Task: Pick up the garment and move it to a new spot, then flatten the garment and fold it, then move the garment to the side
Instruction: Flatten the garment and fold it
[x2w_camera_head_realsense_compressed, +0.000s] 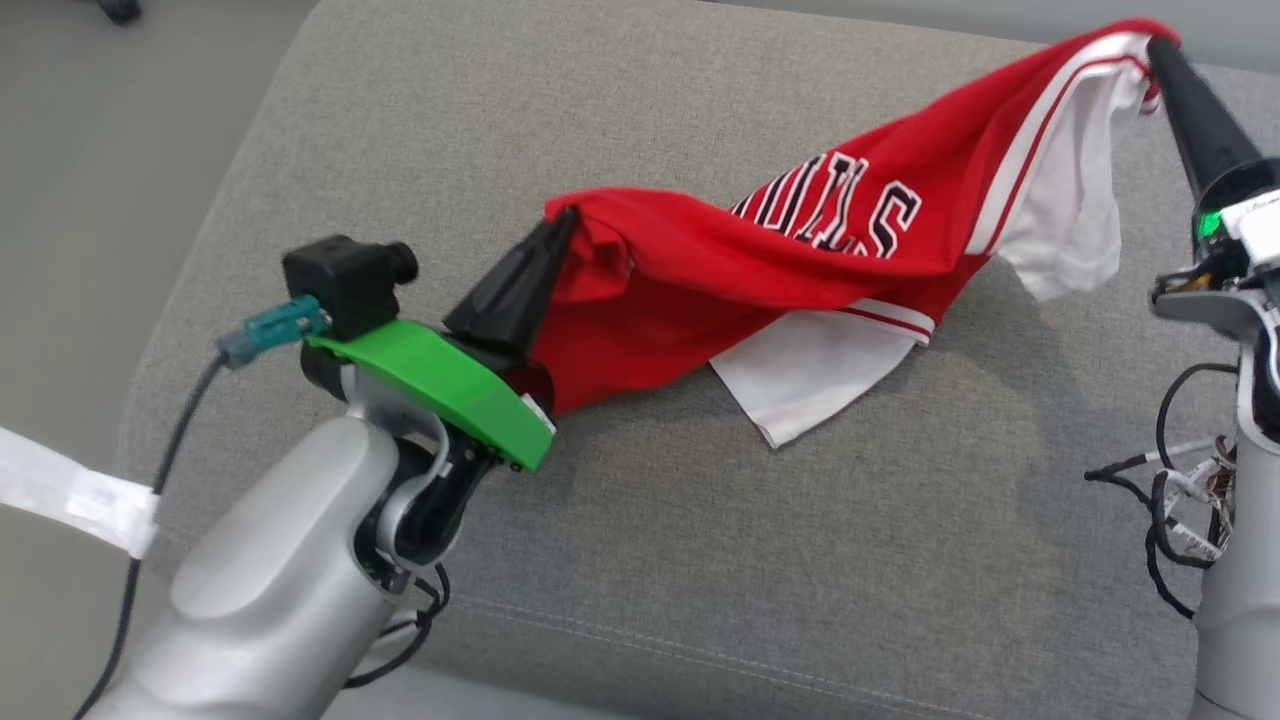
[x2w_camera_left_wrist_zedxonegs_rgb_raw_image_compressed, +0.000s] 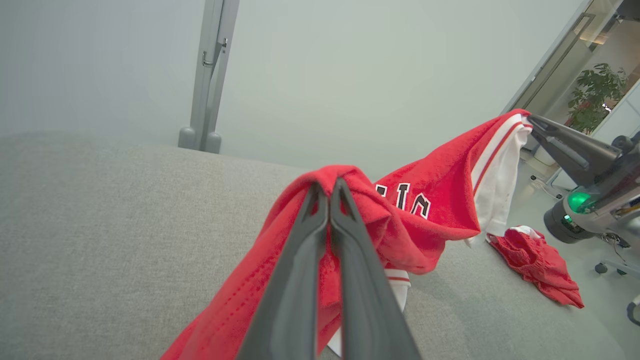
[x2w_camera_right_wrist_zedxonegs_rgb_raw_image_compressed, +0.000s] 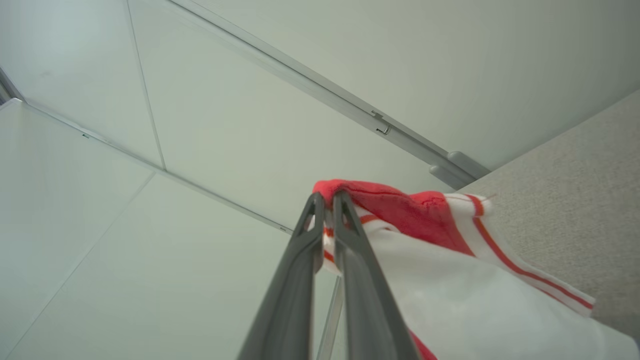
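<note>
So the big grey cushion was the work surface. The red-and-white garment hung stretched above it, with its lower white flap resting on the fabric. I'd say this was the pick-up-and-move step. Left end effector was clamped shut on a bunched red fold. Right end effector was pinched tight on the striped edge, held higher. Next move would need both arms travelling together. A smaller crumpled red cloth, maybe shorts, lay nearby and could get in the way.
</note>
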